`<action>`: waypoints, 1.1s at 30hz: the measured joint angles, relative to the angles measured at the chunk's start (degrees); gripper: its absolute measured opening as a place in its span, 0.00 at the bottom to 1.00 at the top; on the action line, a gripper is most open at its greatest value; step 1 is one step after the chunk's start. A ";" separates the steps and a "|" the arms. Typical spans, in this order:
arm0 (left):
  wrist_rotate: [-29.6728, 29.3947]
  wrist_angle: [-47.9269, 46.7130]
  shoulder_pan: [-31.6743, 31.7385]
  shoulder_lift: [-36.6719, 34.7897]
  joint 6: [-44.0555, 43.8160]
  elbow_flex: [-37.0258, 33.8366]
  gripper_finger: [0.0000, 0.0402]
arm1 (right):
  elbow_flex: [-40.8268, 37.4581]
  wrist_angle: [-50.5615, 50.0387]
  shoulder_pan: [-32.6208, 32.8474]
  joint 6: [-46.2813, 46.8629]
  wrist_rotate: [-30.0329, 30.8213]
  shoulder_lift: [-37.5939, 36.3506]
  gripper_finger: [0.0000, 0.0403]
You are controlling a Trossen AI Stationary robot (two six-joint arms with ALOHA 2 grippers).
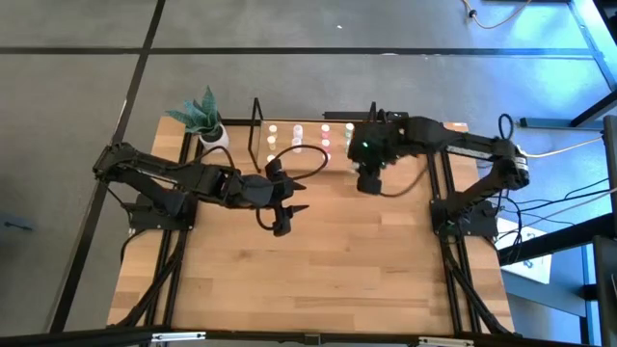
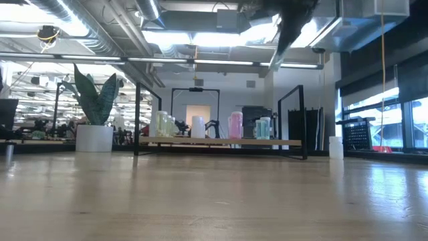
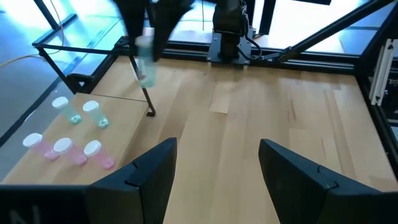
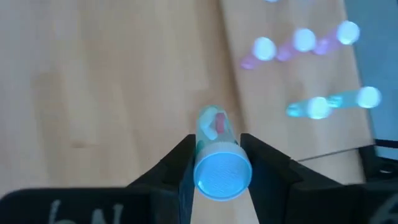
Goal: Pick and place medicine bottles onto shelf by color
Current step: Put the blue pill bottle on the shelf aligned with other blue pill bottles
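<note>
Light wood counter (image 1: 318,260) is mostly bare out front. At its far edge sits the shelf (image 1: 318,145), a pale board with thin black end frames, just past the right arm's fingers (image 1: 369,183). Small medicine bottles (image 1: 310,134) stand on it, yellowish, white, pink, greenish. A potted plant (image 1: 207,120) sits beside the shelf.
</note>
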 joint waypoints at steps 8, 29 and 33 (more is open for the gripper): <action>0.01 -0.02 0.70 -0.02 -0.13 0.00 0.55 | 0.00 0.38 -7.63 -9.29 -1.60 7.66 0.29; -0.02 -0.06 2.58 -0.02 -0.11 0.00 0.55 | -0.09 3.76 -11.64 -18.79 2.99 21.82 0.29; -0.02 -0.04 2.58 -0.02 -0.11 0.00 0.55 | -0.09 3.61 -11.60 -19.55 2.88 22.81 0.29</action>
